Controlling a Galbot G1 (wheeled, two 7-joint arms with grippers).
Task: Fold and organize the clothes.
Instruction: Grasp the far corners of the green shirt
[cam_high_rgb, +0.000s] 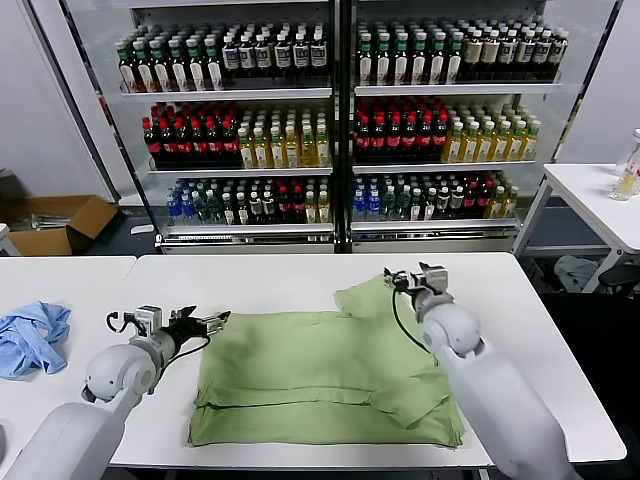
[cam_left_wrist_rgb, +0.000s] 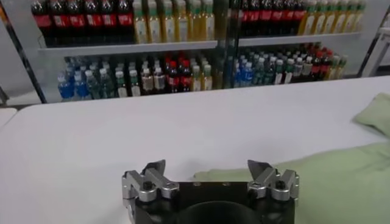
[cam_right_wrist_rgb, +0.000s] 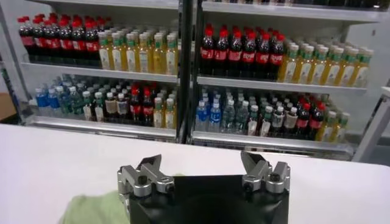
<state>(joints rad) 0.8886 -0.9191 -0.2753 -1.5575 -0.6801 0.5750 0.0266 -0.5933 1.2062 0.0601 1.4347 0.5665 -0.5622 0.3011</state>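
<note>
The light green shirt lies on the white table, partly folded, its lower edge doubled up and one sleeve sticking out at the far right. Its printed front is hidden. My left gripper is open and empty at the shirt's left edge, just above the table; the shirt shows beyond it in the left wrist view. My right gripper is open and empty over the shirt's far right sleeve; a bit of green cloth shows beside it in the right wrist view.
A crumpled sky-blue cloth lies on the table at the far left. A glass-door cooler full of bottles stands behind the table. A cardboard box sits on the floor at left, another white table at right.
</note>
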